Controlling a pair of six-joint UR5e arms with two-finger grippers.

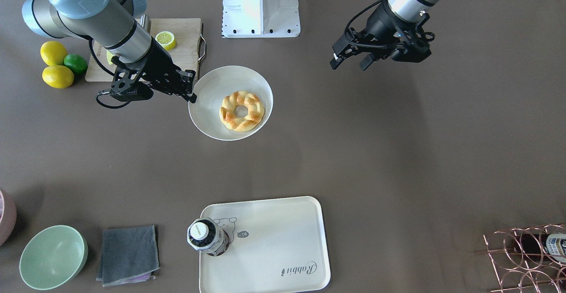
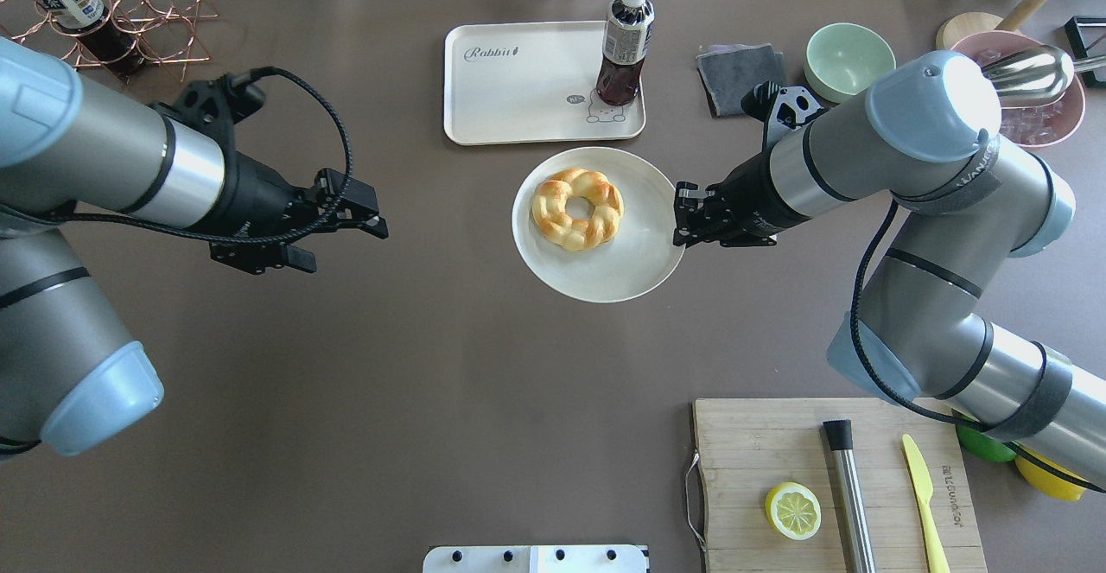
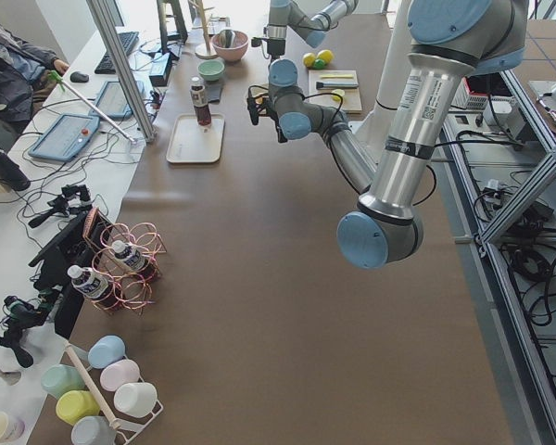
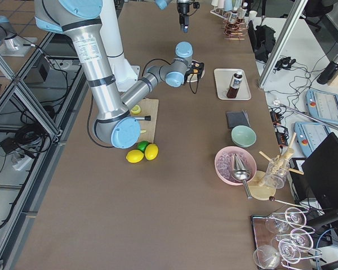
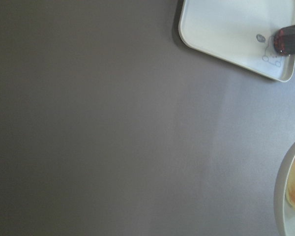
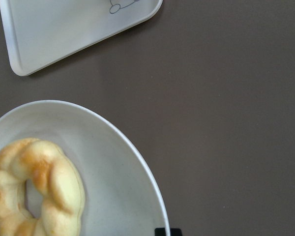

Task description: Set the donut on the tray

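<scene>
Overhead exterior view: right pincer [image 2: 678, 214] reaches the plate's [image 2: 622, 275] three-o'clock rim, gripping it; left pincer [image 2: 380, 219] hovers released at nine o'clock.

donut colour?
Golden-yellow with orange-brown toasted patches, donut; clearest in the exterior front-facing view.

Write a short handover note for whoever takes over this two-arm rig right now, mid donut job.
Left gripper: open, holding nothing, off to the side of the job.
Right gripper: closed, holding the rim of the white plate.
Donut: lying on that plate, not gripped.
Tray: beyond the plate; a bottle stands in one corner.
Done: nothing placed yet.
Left: grasp the donut, carry it to the tray, release.
</scene>
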